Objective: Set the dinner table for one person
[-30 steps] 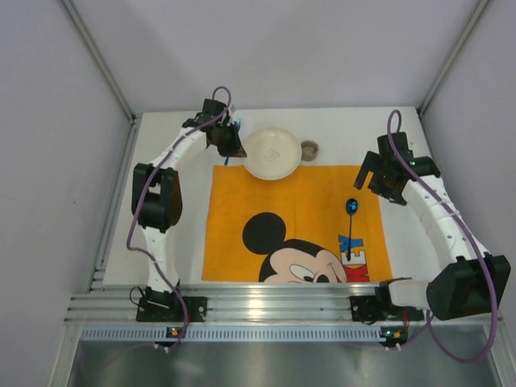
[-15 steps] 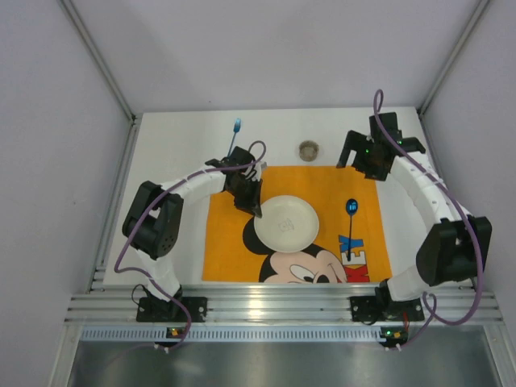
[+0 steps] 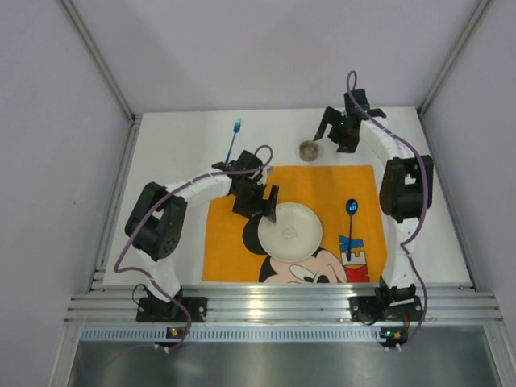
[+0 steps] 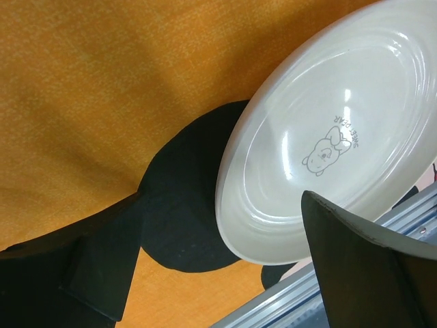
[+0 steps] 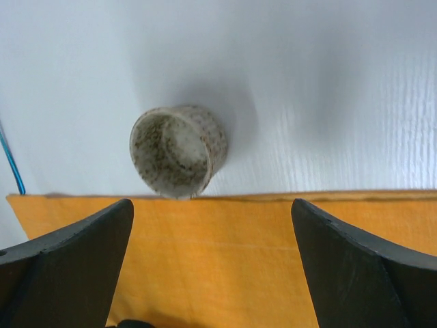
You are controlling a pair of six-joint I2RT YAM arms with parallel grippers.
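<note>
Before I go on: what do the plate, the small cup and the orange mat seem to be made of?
Plate: glazed ceramic or melamine, I cannot tell which; glossy cream surface with sharp glints and a printed bear. Cup: likely stoneware, matte with brown speckles. Mat: woven cloth, matte, fine weave and soft folds visible.

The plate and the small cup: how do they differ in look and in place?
The plate is white, the cup speckled. The plate is wide and shallow, the cup small and deeper. The plate lies on the orange mat, the cup on the bare table. Both are round.
</note>
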